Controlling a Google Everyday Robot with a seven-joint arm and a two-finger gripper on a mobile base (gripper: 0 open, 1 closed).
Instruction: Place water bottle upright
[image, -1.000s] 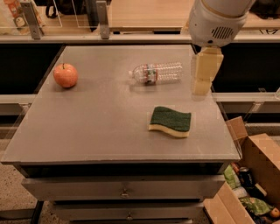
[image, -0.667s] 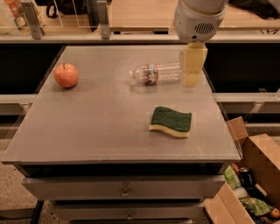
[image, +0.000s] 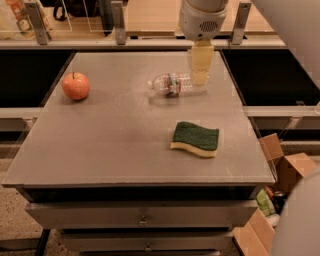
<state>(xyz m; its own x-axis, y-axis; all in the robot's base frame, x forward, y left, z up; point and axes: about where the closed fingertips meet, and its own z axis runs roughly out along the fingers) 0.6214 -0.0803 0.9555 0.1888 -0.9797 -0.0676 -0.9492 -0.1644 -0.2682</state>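
The water bottle (image: 171, 83) lies on its side on the grey table (image: 110, 135), toward the back and right of the middle. It is clear and ribbed, with a red-and-white label band. Its white cap points left and its base points right. My gripper (image: 200, 75) hangs down from the white arm at the top of the camera view. It is at the bottle's base end in the view and covers that end. I cannot tell whether it touches the bottle.
A red apple (image: 76, 86) sits at the back left of the table. A green-and-yellow sponge (image: 195, 138) lies at the front right. Cardboard boxes (image: 280, 165) stand on the floor to the right. A rail with posts (image: 118, 22) runs behind the table.
My gripper has moved left, from the right of the bottle to its base end in the view. The bottle, apple and sponge have not moved.
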